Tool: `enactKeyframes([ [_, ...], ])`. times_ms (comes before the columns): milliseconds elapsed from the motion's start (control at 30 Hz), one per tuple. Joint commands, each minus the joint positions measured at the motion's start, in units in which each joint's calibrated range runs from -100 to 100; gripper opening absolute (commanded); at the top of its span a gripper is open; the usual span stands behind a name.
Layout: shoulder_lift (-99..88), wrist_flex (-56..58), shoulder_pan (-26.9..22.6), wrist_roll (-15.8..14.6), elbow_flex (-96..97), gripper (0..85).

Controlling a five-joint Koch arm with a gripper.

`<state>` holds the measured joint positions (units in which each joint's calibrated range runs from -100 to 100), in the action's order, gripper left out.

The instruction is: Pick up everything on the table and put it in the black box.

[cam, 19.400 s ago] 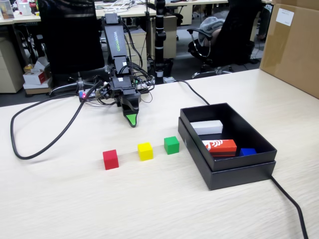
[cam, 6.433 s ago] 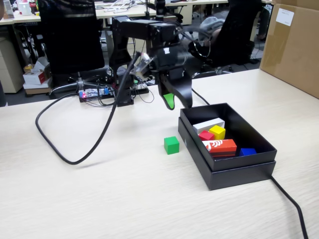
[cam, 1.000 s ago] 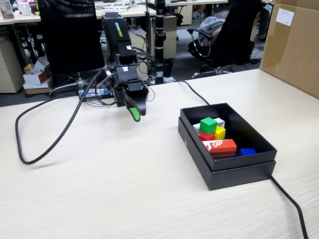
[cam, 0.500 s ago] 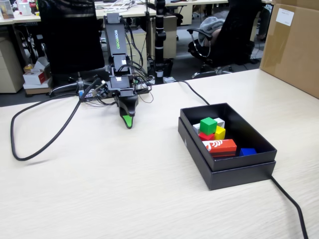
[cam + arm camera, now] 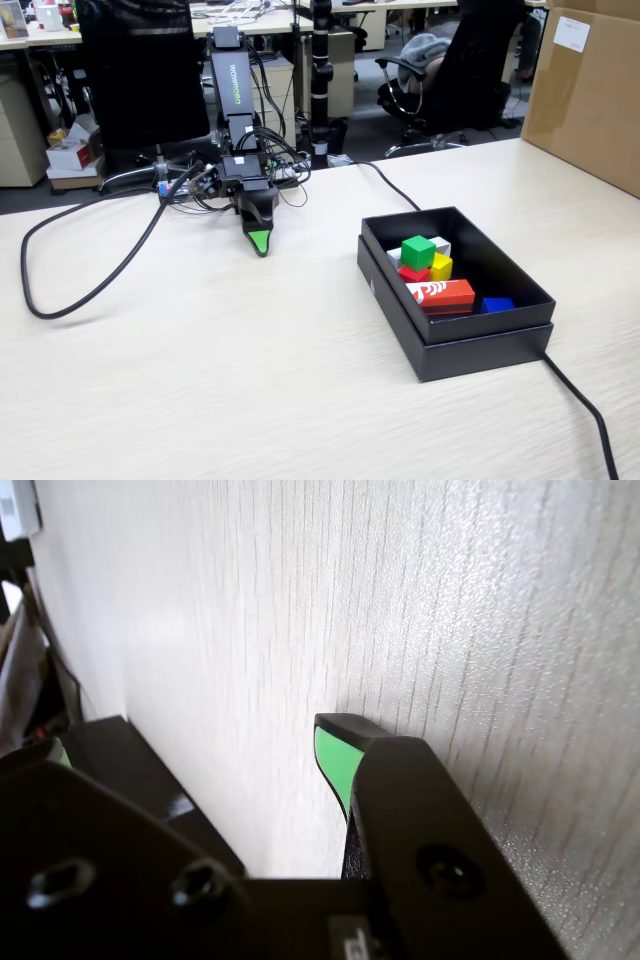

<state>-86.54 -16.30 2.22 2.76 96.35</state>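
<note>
The black box (image 5: 470,352) stands on the right of the table (image 5: 250,390) in the fixed view. Three cubes lie inside it. The green cube (image 5: 418,252) sits on top, the red cube (image 5: 411,273) is under it, and the yellow cube (image 5: 440,266) is beside them. My gripper (image 5: 260,243) rests tip-down on the table left of the box, with the arm folded behind it. In the wrist view one green-padded fingertip (image 5: 335,752) shows with bare table beside it and nothing against it. A corner of the black box (image 5: 140,780) shows to its left.
In the box also lie a white oblong block (image 5: 438,244), an orange-red block (image 5: 441,292) and a small blue piece (image 5: 497,304). A black cable (image 5: 70,305) loops on the left and another (image 5: 585,415) runs off front right. A brown carton (image 5: 585,90) stands at the back right.
Over the earlier frames the three cubes went from the table into the box. In the last second the arm stayed folded back with its gripper down on the table.
</note>
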Motion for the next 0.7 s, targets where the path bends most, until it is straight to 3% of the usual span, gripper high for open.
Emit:
enactKeyframes([
  [0,1.3,-0.6,0.0,-0.1,0.2,48.4],
  [667,1.3,-0.4,-1.5,-0.1,0.4,48.4],
])
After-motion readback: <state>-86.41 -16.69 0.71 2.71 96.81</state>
